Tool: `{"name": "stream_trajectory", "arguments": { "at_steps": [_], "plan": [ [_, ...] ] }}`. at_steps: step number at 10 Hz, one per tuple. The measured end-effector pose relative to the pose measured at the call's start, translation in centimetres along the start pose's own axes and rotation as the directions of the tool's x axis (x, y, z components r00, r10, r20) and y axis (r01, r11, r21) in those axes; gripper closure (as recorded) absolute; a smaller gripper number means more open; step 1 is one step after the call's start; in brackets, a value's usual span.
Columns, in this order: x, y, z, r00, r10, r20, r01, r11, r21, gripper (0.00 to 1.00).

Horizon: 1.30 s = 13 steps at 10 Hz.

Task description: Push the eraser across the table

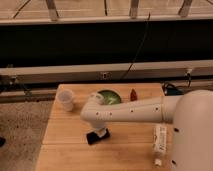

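Observation:
My white arm reaches from the right across the light wooden table (65, 145). Its gripper (101, 131) points down at the table's middle, right over a black flat slab (95, 137) and seemingly touching its top. The small white eraser does not show; it may be hidden under the arm or the gripper. The green bowl (112, 96) stands behind the arm, partly covered by it.
A white cup (66, 100) stands at the back left corner. A long white tube (159, 144) lies at the front right. A small red object (134, 94) and a dark item (170, 89) sit at the back right. A dark wall runs behind the table.

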Motion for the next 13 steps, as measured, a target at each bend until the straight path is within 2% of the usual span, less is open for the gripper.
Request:
{"name": "stream_trajectory", "arguments": {
  "at_steps": [6, 13],
  "plan": [
    [-1.1, -1.2, 0.2, 0.999, -0.034, -0.015, 0.034, 0.999, -0.01, 0.96],
    [-0.7, -1.7, 0.5, 0.999, -0.037, -0.017, 0.037, 0.999, -0.014, 0.96]
  ]
}}
